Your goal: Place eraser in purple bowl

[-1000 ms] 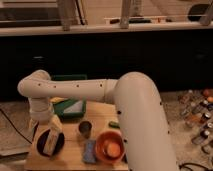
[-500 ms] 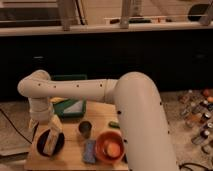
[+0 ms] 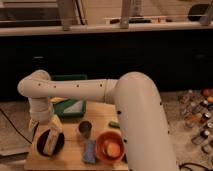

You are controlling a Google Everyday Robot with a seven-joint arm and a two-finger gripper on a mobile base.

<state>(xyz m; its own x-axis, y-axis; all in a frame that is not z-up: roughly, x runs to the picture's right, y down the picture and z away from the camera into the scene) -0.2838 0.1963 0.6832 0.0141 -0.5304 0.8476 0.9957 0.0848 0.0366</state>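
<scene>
The robot's thick white arm [image 3: 135,115] fills the middle of the frame, running from the lower right up to a bend at the left and then turning down. At its end the gripper [image 3: 53,127] hangs at the lower left, directly over the purple bowl [image 3: 40,148]. That dark, shallow dish sits at the left end of a small wooden table [image 3: 70,161].

A pale oblong block, which looks to be the eraser [image 3: 49,144], shows inside the bowl's outline just below the gripper. I cannot tell whether it lies on the bowl's floor or is held a little above it. I cannot tell either whether the gripper has hold of the block or is open, as the two pale shapes run together.

To the right of the purple bowl, and apart from it, a small metal cup [image 3: 85,128] stands upright. Further right is the orange bowl [image 3: 100,141] with something orange-yellow in it, and a blue pad [image 3: 90,151] lies just beside its left rim. A green bin [image 3: 72,105] sits at the back of the table, partly hidden by the arm. A cluster of bottles [image 3: 200,120] stands at the right edge of the frame.
</scene>
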